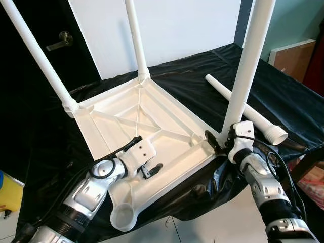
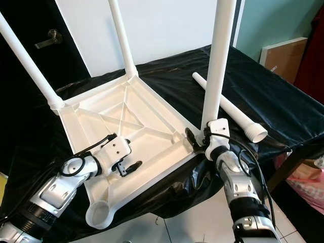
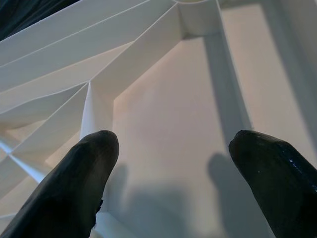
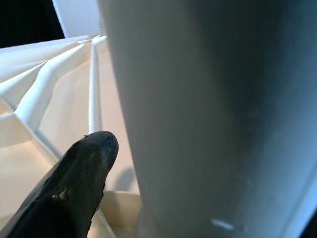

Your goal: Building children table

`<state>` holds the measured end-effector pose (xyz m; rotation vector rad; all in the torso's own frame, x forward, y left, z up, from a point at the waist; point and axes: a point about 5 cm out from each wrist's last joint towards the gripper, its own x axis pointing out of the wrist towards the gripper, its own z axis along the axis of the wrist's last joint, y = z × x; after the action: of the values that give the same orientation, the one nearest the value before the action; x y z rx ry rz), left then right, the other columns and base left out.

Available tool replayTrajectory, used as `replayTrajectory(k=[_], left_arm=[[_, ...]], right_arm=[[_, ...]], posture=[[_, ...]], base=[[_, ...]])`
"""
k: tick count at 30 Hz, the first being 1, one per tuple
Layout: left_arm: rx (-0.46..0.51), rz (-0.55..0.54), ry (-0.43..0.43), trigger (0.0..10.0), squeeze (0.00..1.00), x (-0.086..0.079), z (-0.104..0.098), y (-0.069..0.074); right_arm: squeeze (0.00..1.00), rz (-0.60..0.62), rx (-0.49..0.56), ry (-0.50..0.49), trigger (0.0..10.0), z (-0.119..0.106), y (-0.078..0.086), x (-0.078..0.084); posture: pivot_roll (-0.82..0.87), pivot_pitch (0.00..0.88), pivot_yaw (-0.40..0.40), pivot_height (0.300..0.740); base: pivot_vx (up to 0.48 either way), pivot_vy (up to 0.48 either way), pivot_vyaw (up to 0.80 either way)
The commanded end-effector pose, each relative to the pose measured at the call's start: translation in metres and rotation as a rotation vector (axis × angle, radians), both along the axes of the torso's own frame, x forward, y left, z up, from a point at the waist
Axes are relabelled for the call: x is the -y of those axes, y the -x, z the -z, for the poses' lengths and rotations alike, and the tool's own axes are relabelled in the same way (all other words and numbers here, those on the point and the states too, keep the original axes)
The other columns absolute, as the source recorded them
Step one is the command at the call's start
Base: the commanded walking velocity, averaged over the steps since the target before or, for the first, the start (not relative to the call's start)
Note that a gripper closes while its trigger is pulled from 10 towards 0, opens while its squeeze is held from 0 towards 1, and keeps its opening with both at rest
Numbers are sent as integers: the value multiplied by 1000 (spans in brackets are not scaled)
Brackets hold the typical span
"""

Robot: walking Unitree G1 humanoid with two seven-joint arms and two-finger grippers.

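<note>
Lying upside down on the black cloth (image 1: 202,76), the white tabletop (image 1: 167,119) bears three legs. Right gripper (image 1: 223,144) is open at the nearest leg (image 1: 248,66); left gripper (image 1: 149,169) rests spread inside the tabletop

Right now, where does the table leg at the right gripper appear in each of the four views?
Left eye view: table leg, upright, right of centre.
Right eye view: the leg, upright, just right of centre.
Left wrist view: ribbed underside of the tabletop, with no leg in it.
Right wrist view: the leg, very close.
Shared landmark: the tabletop.
</note>
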<state>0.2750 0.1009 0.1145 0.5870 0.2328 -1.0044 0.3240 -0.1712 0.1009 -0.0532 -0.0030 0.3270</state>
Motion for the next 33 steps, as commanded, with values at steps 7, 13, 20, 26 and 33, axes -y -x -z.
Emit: replayTrajectory(k=[7, 13, 20, 26, 33], left_arm=[[-89, 124, 52, 10000, 0, 36, 10, 14], [-13, 31, 72, 10000, 0, 27, -4, -4], [74, -70, 151, 10000, 0, 6, -29, -20], [119, -121, 179, 10000, 0, -9, -44, -28], [208, -240, 142, 10000, 0, -48, -65, -41]], right_arm=[[0, -143, 18, -36, 10000, -6, -16, -52], [0, -135, 40, -14, 10000, -5, -14, -55], [0, -13, 91, 7, 10000, -3, -5, -31], [0, 31, 116, 0, 10000, -3, 4, -22], [0, 88, 159, -16, 10000, -3, 26, -9]], posture=[[-112, 7, 67, 740], [-97, 30, 56, 740], [-94, 56, 57, 740], [-93, 84, 64, 740], [-97, 105, 76, 740]], base=[[0, 0, 0], [0, 0, 0], [0, 0, 0], [0, 0, 0], [0, 0, 0]])
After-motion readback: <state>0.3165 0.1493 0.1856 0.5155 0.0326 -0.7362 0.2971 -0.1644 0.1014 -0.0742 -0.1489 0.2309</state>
